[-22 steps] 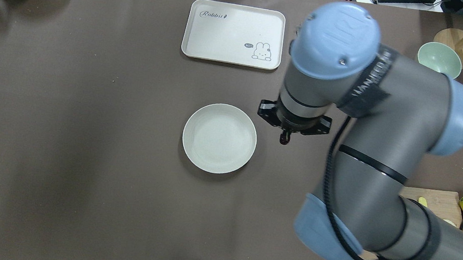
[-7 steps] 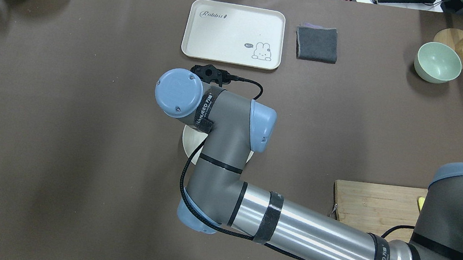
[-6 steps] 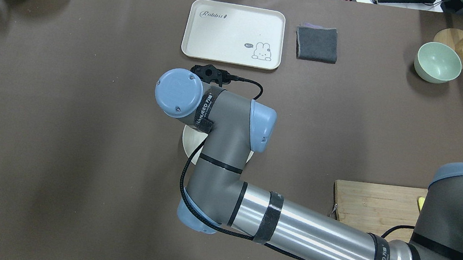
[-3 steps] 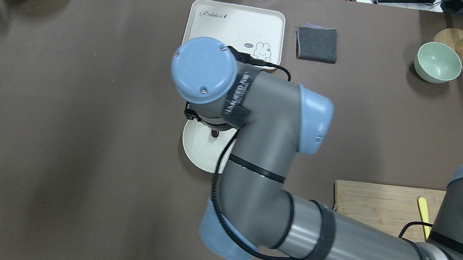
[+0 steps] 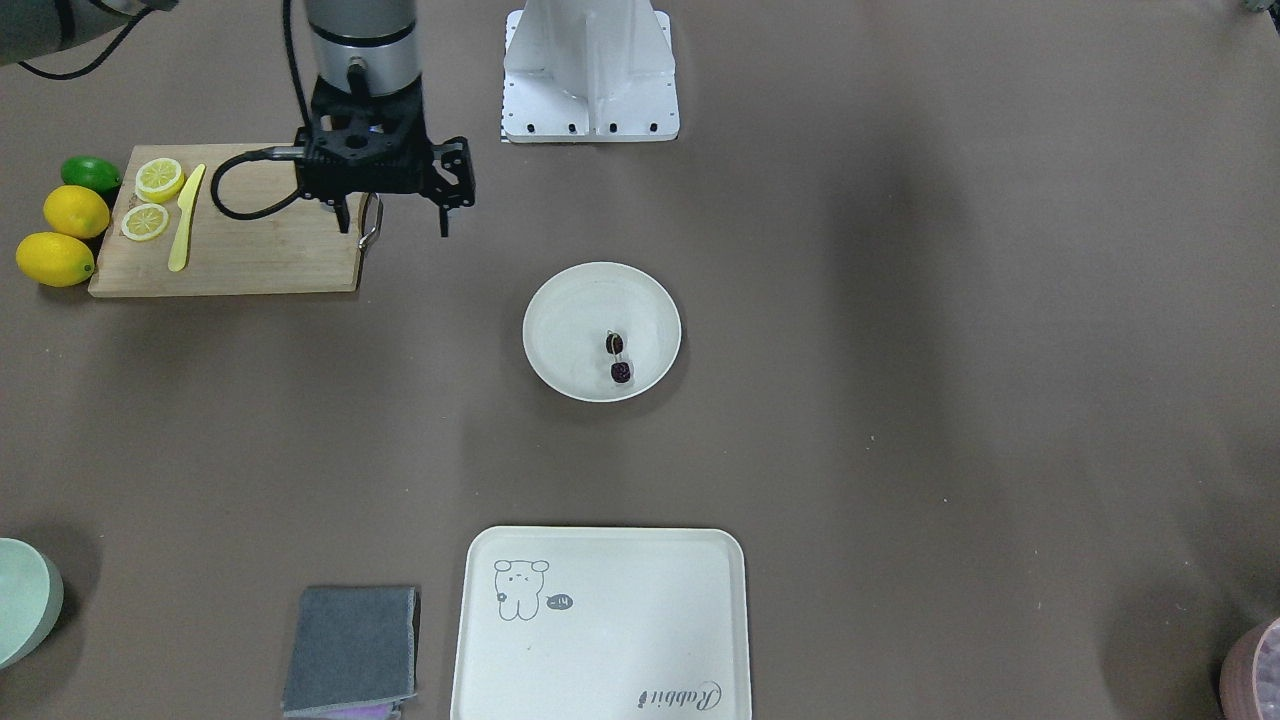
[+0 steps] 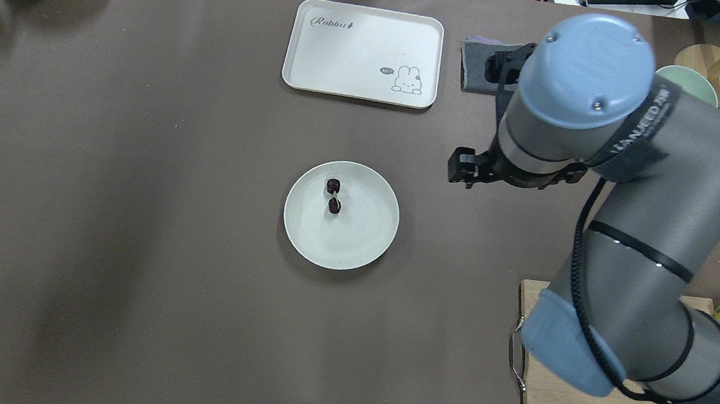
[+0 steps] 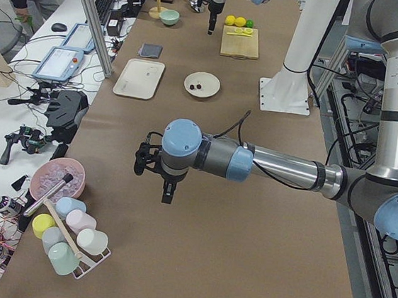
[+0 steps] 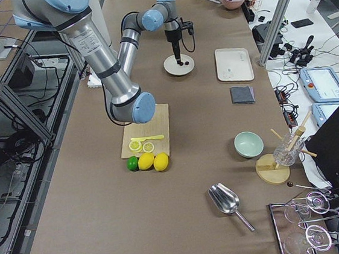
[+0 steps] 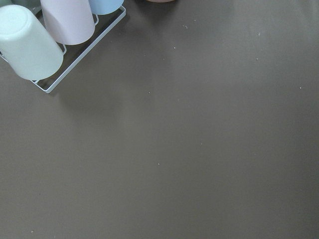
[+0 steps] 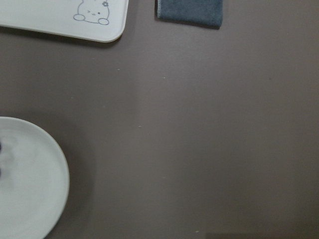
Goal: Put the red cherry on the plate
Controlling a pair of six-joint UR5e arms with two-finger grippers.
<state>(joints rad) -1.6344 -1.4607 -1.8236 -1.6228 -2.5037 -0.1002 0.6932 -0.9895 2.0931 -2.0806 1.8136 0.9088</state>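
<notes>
**Cherry's sitting on the plate, right arm hanging off to the side**

So the red cherry (image 6: 334, 206) is really a pair of tiny round fruits, dark maroon going on black, joined by a short pale stem. It lies inside the round cream-white plate (image 6: 362, 243), which is shallow with a raised rim. One fruit sits about mid-plate. The other is closer to the rim on the side away from the robot, a touch toward the robot's left. Nothing is touching the pair.

The right gripper (image 5: 393, 222) hangs well apart from the plate, up off the brown table cover (image 6: 129, 203). In the front view it sits by the corner of the wooden cutting board (image 5: 260, 250). Its jaws are spread with nothing between them.

The board carries two lemon slices (image 5: 160, 178) and a yellow plastic knife (image 5: 183, 225). Two whole lemons (image 5: 56, 258) and a green lime (image 5: 90, 173) lie just beside it.

Across the table from the robot there's the rectangular cream tray (image 6: 364, 46) with a rabbit drawing. A folded grey cloth (image 5: 350, 640) is next to it, and a pale green bowl (image 5: 20, 600) further along.

The left gripper (image 7: 167, 192) hovers way down the other end near a rack of pastel cups (image 9: 30, 45). I can't tell from here how its jaws stand.
</notes>
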